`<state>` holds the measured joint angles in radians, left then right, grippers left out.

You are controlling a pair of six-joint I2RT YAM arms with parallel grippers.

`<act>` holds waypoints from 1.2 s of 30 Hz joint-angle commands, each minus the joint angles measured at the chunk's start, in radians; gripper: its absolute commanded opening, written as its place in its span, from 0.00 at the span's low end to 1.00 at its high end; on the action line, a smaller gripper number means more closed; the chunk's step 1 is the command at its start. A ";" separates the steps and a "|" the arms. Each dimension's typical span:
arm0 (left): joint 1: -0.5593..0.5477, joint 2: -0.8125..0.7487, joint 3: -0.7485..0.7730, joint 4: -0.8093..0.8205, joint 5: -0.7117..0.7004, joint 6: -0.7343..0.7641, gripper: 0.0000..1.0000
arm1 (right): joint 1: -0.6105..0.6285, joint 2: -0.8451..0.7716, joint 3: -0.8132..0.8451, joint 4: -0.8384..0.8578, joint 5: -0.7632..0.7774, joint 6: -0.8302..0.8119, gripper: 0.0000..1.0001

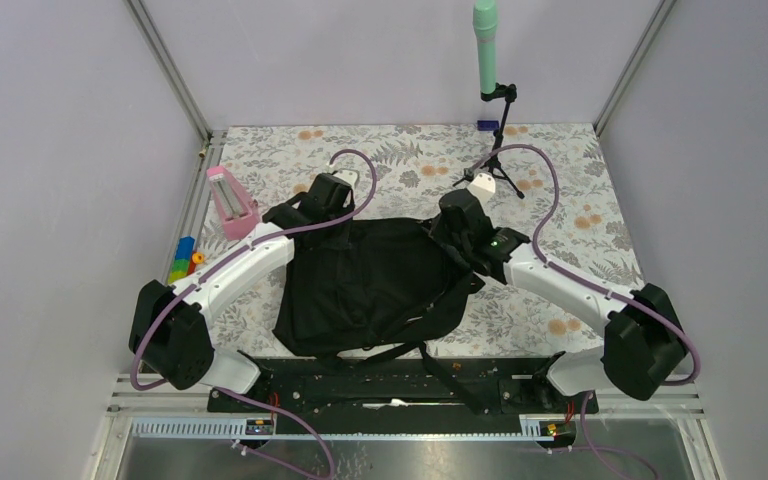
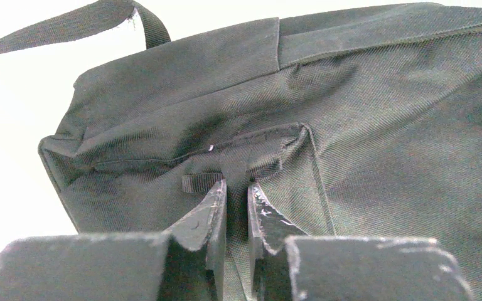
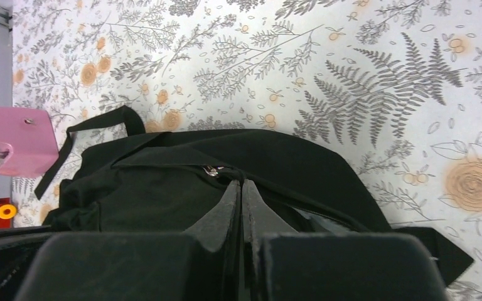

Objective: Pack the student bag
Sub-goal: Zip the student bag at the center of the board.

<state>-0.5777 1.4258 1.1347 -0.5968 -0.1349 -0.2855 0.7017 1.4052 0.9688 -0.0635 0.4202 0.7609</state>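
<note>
The student bag (image 1: pixel 370 285) is a large black fabric backpack lying flat mid-table, its straps trailing toward the near edge. My left gripper (image 1: pixel 305 212) is at the bag's far left corner. In the left wrist view it (image 2: pixel 237 185) is shut on a fold of the bag's fabric (image 2: pixel 364 125) next to a small webbing tab (image 2: pixel 201 182). My right gripper (image 1: pixel 445 225) is at the bag's far right corner. In the right wrist view it (image 3: pixel 241 183) is shut on a thin black cord by a metal zipper pull (image 3: pixel 212 170) on the bag (image 3: pixel 150 200).
A pink box-like object (image 1: pixel 230 200) stands left of the bag, with coloured blocks (image 1: pixel 185 260) at the table's left edge. A green microphone on a tripod stand (image 1: pixel 490 95) stands at the back, a small purple item (image 1: pixel 487 125) beside it. Grey walls enclose the table.
</note>
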 commanded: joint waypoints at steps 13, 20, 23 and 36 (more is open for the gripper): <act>0.030 -0.068 0.037 0.001 -0.097 0.028 0.00 | -0.040 -0.268 -0.116 -0.100 0.038 -0.137 0.00; 0.032 -0.090 0.057 0.020 0.026 0.093 0.35 | -0.043 -0.341 -0.132 -0.088 -0.076 -0.219 0.00; 0.032 -0.145 0.059 0.099 0.124 0.154 0.71 | -0.043 -0.357 -0.114 -0.099 -0.136 -0.242 0.00; 0.033 0.160 0.197 0.280 0.751 0.381 0.97 | -0.043 -0.389 -0.151 -0.071 -0.198 -0.216 0.00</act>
<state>-0.5465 1.4654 1.2835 -0.3744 0.3408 0.0044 0.6662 1.0534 0.8230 -0.1886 0.2405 0.5465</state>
